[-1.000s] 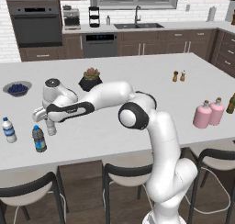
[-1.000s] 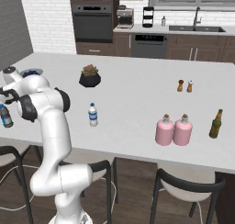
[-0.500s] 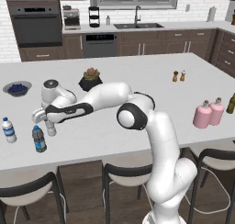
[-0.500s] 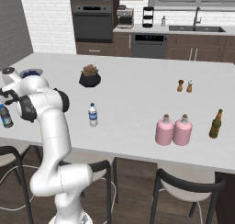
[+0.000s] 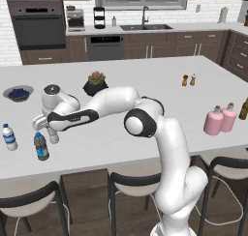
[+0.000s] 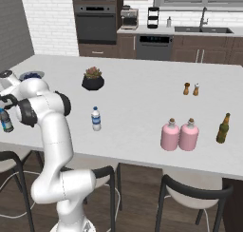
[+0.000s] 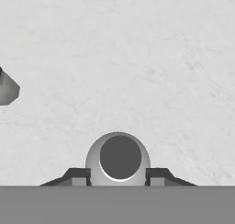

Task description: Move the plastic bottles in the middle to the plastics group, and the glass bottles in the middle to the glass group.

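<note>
White marbled tabletop: long kitchen island slab, carrying all items below.

White robot arm: reaches far left and low over the tabletop's near left part.

Two squat opaque pink glass bottles with brownish stoppers: upright, touching side by side near the right front edge.

Dark olive-brown glass bottle: taller, upright, just right of the pink pair.

Potted succulent in a black bowl-shaped pot: toward the left rear of the tabletop.

Grey bowl of dark blue berries: far left, behind the claw.

Claw: two dark fingers, one on each side of a plain greyish-clear plastic bottle, closed against its sides; in the hand view the bottle's round top sits between the fingertips. The bottle stands at the left end of the tabletop, just beside the plastics group.

Dark grey plastic bottle with blue label and blue cap: upright, near the front left edge, close to the claw.

Clear plastic water bottle with blue label and blue cap: upright, left of the dark grey one.

Second clear plastic water bottle, blue label and blue cap: upright alone in the middle front, well apart from both groups.

Small salt and pepper shakers: a pair, right of centre.
</note>
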Motion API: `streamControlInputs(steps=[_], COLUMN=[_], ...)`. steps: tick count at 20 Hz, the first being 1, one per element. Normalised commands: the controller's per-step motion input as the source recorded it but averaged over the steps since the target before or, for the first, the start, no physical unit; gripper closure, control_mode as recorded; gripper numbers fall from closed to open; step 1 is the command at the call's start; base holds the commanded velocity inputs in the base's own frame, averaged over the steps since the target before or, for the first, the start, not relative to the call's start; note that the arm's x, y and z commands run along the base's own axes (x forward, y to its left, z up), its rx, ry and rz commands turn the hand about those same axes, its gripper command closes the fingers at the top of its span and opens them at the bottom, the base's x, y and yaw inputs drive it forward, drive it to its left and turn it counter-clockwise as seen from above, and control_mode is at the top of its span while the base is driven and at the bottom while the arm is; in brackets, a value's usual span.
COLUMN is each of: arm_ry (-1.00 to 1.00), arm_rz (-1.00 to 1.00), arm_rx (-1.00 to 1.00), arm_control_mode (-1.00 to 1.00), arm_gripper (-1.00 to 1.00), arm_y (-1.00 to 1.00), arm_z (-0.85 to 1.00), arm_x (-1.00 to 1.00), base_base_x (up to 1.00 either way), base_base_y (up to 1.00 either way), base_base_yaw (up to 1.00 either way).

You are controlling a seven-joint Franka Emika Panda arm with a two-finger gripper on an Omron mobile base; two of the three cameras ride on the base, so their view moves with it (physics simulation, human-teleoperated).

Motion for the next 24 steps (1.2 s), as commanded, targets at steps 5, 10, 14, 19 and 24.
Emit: streamControlInputs(steps=[5, 10, 14, 19, 24], arm_ry=[-0.06, 0.0, 0.0, 0.0, 0.0], arm_rz=[0.0, 0.0, 0.0, 0.0, 0.0], arm_rx=[0.02, 0.0, 0.0, 0.0, 0.0], arm_control_mode=[-1.0, -1.0, -1.0, -1.0, -1.0], arm_gripper=[1.0, 1.0, 1.0, -1.0, -1.0], arm_y=[0.0, 0.0, -0.04, 0.0, 0.0], arm_z=[0.0, -0.02, -0.16, 0.0, 0.0], arm_x=[0.0, 0.0, 0.0, 0.0, 0.0], base_base_x=[0.0, 0.0, 0.0, 0.0, 0.0], base_base_y=[0.0, 0.0, 0.0, 0.0, 0.0], base_base_yaw=[0.0, 0.0, 0.0, 0.0, 0.0])
